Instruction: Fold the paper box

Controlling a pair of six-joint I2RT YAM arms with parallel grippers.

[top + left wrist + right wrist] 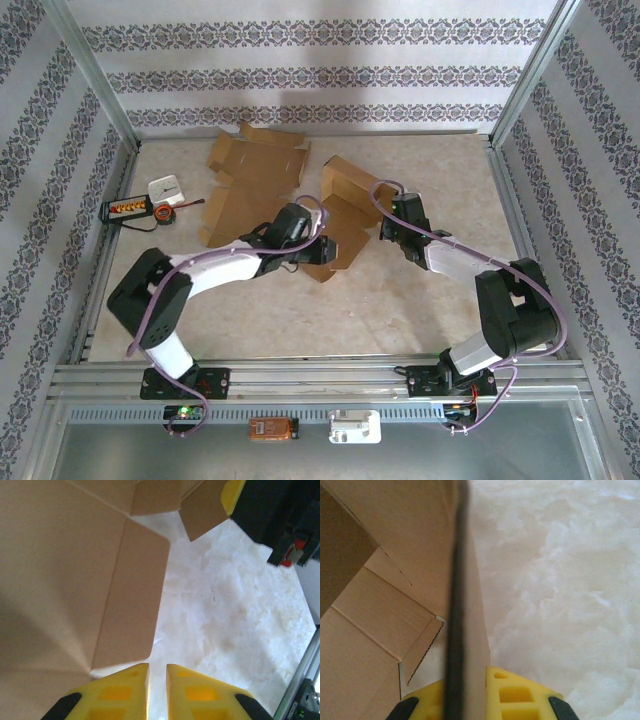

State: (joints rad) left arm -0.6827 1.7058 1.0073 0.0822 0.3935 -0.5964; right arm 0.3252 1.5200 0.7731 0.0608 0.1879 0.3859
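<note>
Seen from above, the paper box [338, 205], brown and only partly folded, sits near the middle of the pale marbled table [300, 315], with a flat cardboard sheet [250, 170] lying behind it toward the far left corner. My right gripper [465, 680] is clamped on one upright wall of the box, the card running edge-on between its yellow fingers [520, 695]. My left gripper [157, 680] is narrowed to a thin slit with bare table showing through it, and a box flap [127, 600] lies just to its left.
</note>
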